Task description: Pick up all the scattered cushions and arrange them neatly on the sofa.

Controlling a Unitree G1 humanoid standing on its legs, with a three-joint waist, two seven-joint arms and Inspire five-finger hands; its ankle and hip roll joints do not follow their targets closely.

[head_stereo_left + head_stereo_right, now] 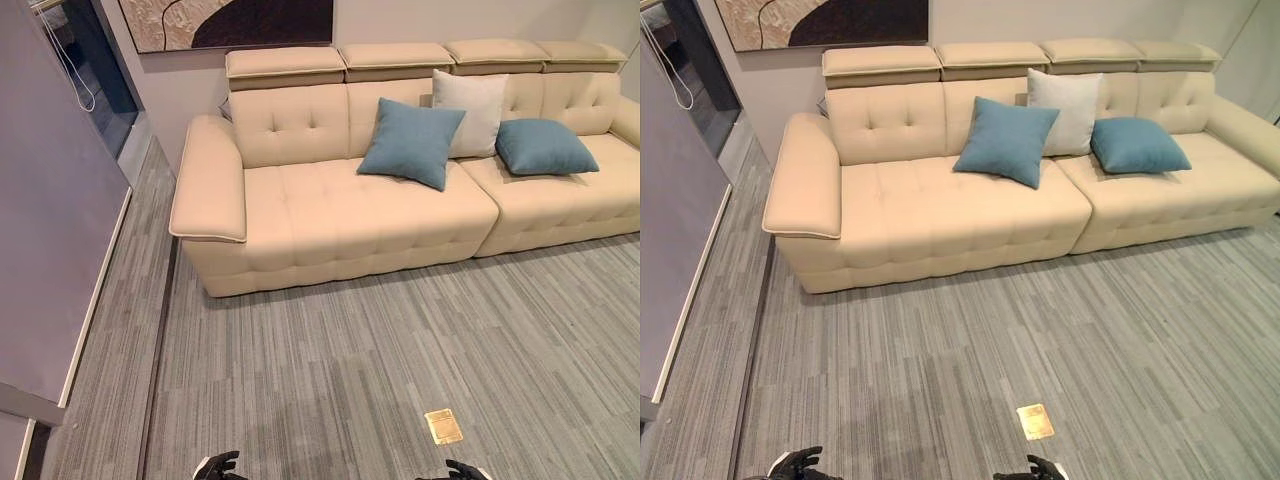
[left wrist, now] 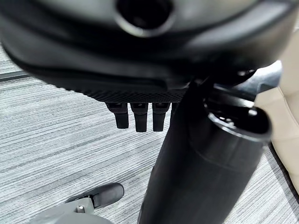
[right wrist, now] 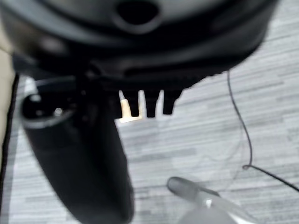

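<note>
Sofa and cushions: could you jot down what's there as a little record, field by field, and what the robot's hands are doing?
Sofa: cream sofa against the wall
Blue cushion 1: blue cushion leaning on the backrest near the sofa's middle
White cushion: white cushion upright behind it, against the backrest
Blue cushion 2: second blue cushion lying on the seat to the right
Floor: grey carpet with a small brass plate
Left hand: left hand holds nothing, fingers straight
Right hand: right hand holds nothing, fingers straight

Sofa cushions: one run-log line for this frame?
cushions: blue cushion, white cushion, second blue cushion on sofa | left hand: open, empty | right hand: open, empty
</note>
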